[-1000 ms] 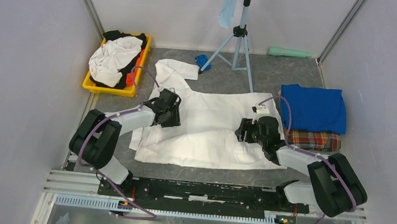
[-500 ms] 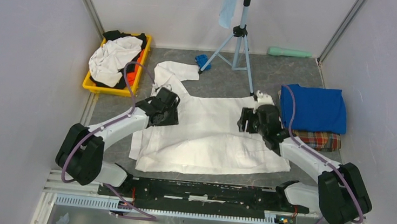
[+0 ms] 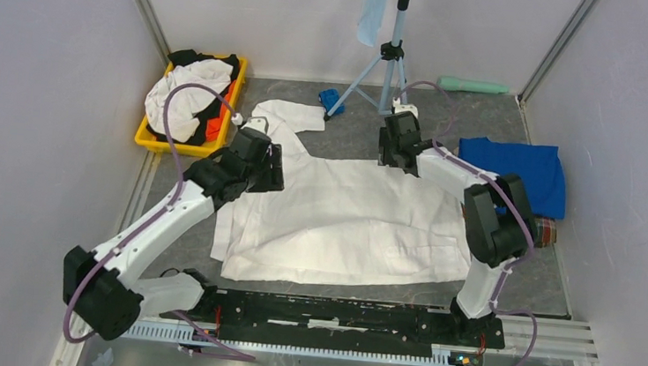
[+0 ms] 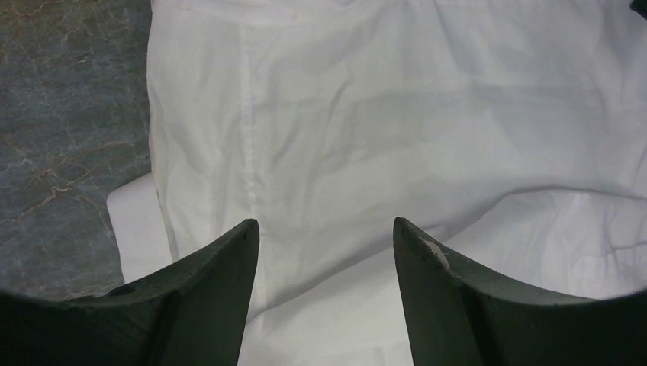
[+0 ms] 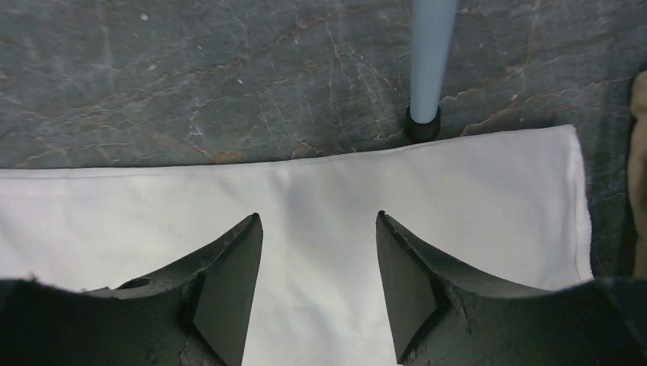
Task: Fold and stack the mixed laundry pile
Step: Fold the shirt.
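Observation:
A large white shirt (image 3: 343,225) lies spread flat in the middle of the table. My left gripper (image 3: 268,159) hovers over its left shoulder area, open; in the left wrist view the left gripper (image 4: 326,229) has only white cloth (image 4: 366,114) below it and nothing between its fingers. My right gripper (image 3: 397,152) is at the shirt's far edge, open. In the right wrist view the right gripper (image 5: 318,221) stands above the shirt's straight hem (image 5: 427,152). A folded royal-blue T-shirt (image 3: 521,169) rests on plaid cloth (image 3: 546,231) at the right. More laundry (image 3: 182,100), white, black and orange, fills the yellow bin (image 3: 169,145).
A tripod (image 3: 391,61) stands at the back, one foot (image 5: 423,122) right at the shirt's far edge beside my right gripper. A pale-blue cloth (image 3: 373,6) hangs from it. A small bright-blue object (image 3: 330,99) and a green cylinder (image 3: 473,85) lie near the back wall.
My right gripper has moved away from me to the shirt's far edge, while the left has mainly risen, staying over the shirt's left part. The left jaws have opened wider. The shirt lies flatter.

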Controlling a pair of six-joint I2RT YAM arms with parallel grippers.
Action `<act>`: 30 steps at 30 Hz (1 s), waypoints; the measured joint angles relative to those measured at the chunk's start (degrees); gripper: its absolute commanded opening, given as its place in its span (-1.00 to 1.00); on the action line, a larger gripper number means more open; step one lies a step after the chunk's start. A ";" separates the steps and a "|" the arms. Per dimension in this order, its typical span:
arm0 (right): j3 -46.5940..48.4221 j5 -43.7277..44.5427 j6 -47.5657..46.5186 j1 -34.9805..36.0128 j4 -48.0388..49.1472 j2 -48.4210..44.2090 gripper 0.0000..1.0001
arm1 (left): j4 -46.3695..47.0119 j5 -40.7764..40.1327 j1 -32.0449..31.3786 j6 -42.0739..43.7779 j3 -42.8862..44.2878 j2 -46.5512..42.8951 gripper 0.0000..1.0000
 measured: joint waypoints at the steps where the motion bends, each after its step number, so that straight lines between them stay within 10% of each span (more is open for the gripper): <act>1: 1.38 0.44 0.13 0.00 -1.31 2.03 0.23 | -1.03 0.50 0.00 0.09 -0.55 -2.01 0.45; 18: 10.38 7.17 4.33 -0.02 -4.96 12.63 0.20 | -7.06 6.21 -0.11 4.96 -9.25 -15.41 0.45; 30: 7.89 15.26 23.54 -0.17 -6.23 12.41 0.24 | -6.97 9.40 -0.17 5.01 -9.29 -15.43 0.45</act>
